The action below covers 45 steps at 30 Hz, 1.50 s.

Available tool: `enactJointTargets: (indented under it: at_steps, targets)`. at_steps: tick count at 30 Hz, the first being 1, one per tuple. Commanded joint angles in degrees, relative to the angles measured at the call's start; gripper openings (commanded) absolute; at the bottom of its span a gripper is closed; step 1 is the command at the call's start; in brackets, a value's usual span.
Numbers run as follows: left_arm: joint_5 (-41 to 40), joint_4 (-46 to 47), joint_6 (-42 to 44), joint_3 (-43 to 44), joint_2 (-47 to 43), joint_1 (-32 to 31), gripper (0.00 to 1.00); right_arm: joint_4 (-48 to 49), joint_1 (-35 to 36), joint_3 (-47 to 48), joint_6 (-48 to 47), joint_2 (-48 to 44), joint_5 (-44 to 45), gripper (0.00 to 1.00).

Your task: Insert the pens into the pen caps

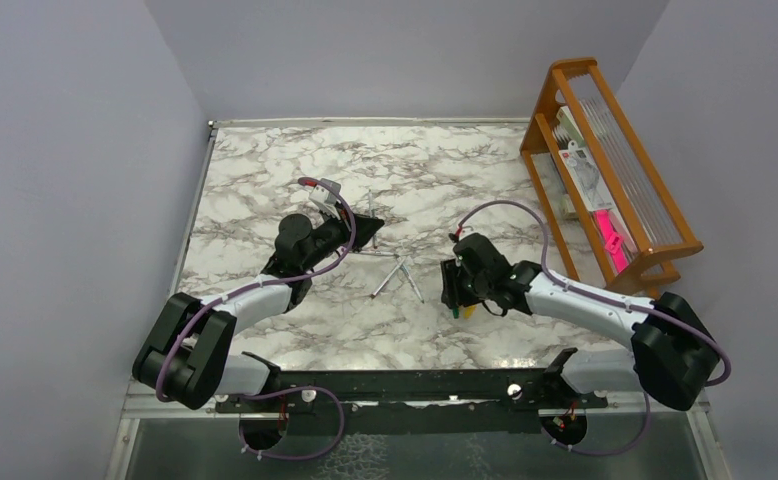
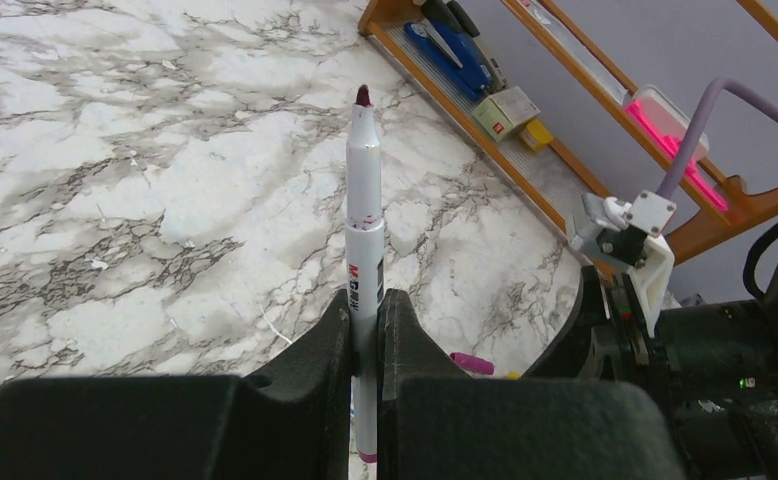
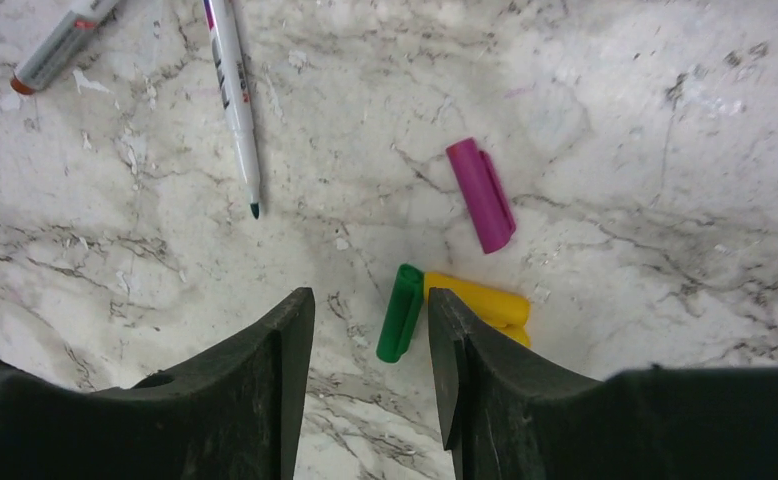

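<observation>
Caps lie in a tight cluster on the marble surface (image 1: 265, 170), with the green cap (image 3: 400, 312) at its near edge. It lies slantwise between the fingertips of the right pincer (image 3: 368, 300), much closer to one finger than the other. The jaws stand apart, with bare marble showing on the wider side, and they grip nothing.

A yellow cap (image 3: 477, 297) touches the green cap's far end. A second yellow cap (image 3: 517, 334) is tucked against the first, on the side away from the green cap. The magenta cap (image 3: 480, 193) lies just beyond the green cap and apart from it, farther from the right pincer.

Farther out from the green cap, on the side opposite the yellow ones, the green-tip pen (image 3: 233, 100) lies uncapped with its tip pointing back toward the cluster. The orange-end pen (image 3: 60, 48) lies farther out still. From above, both pens show only as thin lines left of the green cap, between it and the left arm.

The left pincer (image 2: 365, 315) hangs well left of the green cap, its jaws clamped on the maroon-tip pen (image 2: 363, 200). The barrel is pinched at its printed label, and the bare tip sticks out well past the fingers. The rear end shows behind them.

A wooden rack (image 1: 548, 105) stands well beyond the green cap on the right, at the edge of the surface.
</observation>
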Motion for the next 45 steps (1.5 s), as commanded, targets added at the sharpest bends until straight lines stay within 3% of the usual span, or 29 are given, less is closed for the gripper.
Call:
enactJointTargets:
  at_steps: [1,26,32,37,45]
  targets:
    - [-1.5,0.9,-0.1,-0.1,0.2,-0.2,0.0,-5.7,4.3,1.6,3.8,0.2,6.2,0.43]
    - [-1.6,0.9,-0.6,-0.5,-0.6,-0.3,0.0,-1.9,6.4,-0.8,9.7,6.7,8.8,0.41]
    - [-1.9,0.8,-0.3,-0.6,-0.7,-0.2,0.0,-2.7,6.4,0.2,9.7,8.3,9.5,0.29]
    - [-1.8,0.6,-0.4,-0.7,-0.6,-0.2,0.0,-2.5,6.3,0.1,9.3,6.8,8.5,0.04]
    - [0.2,0.6,-2.8,0.5,1.1,-0.3,0.0,-0.3,6.3,2.8,6.1,-2.1,6.9,0.02]
